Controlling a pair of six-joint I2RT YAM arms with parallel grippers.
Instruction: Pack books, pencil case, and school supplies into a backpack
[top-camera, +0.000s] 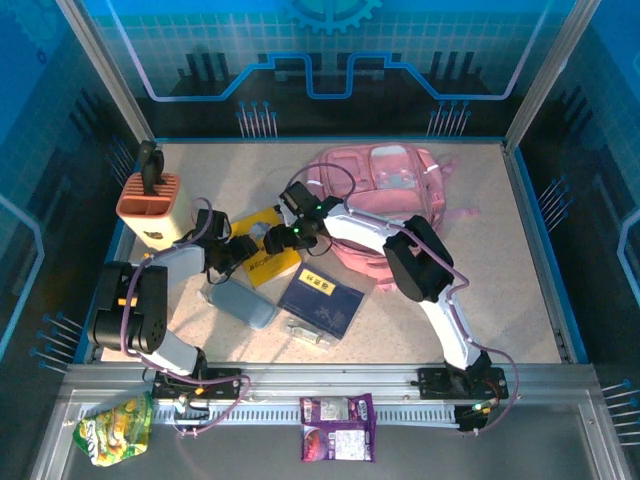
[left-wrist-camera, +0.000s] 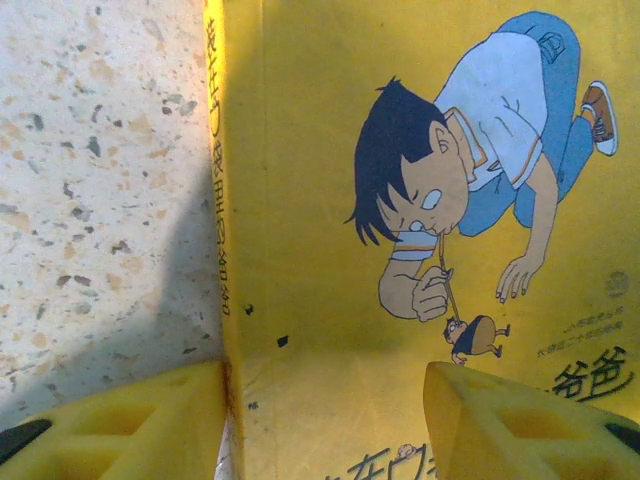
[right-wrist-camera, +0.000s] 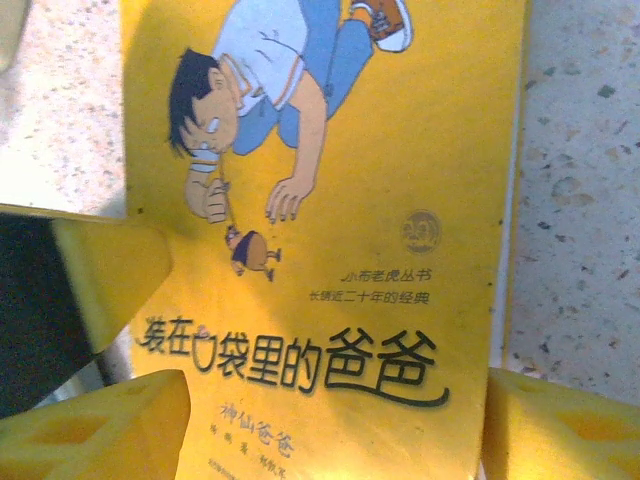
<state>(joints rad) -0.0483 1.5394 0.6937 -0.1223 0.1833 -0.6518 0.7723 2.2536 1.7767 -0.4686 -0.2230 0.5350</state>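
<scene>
A yellow book (top-camera: 266, 250) with a cartoon boy on its cover lies flat on the table, left of the pink backpack (top-camera: 385, 190). My left gripper (top-camera: 235, 252) is open at the book's left side. In the left wrist view (left-wrist-camera: 325, 400) one finger (left-wrist-camera: 130, 425) rests by the spine and the other hangs over the cover (left-wrist-camera: 330, 200). My right gripper (top-camera: 275, 240) is open over the same book (right-wrist-camera: 380, 200), its jaws (right-wrist-camera: 335, 420) standing near the cover's two sides. A navy book (top-camera: 322, 298), the grey-blue pencil case (top-camera: 240, 303) and a small silvery supply item (top-camera: 310, 332) lie nearer the front.
A beige orange-topped block (top-camera: 150, 205) stands at the left edge behind my left arm. A yellow snack bag (top-camera: 115, 428) and purple packets (top-camera: 338, 427) lie on the near rail. Speckled table (top-camera: 500, 290) shows to the right of my right arm.
</scene>
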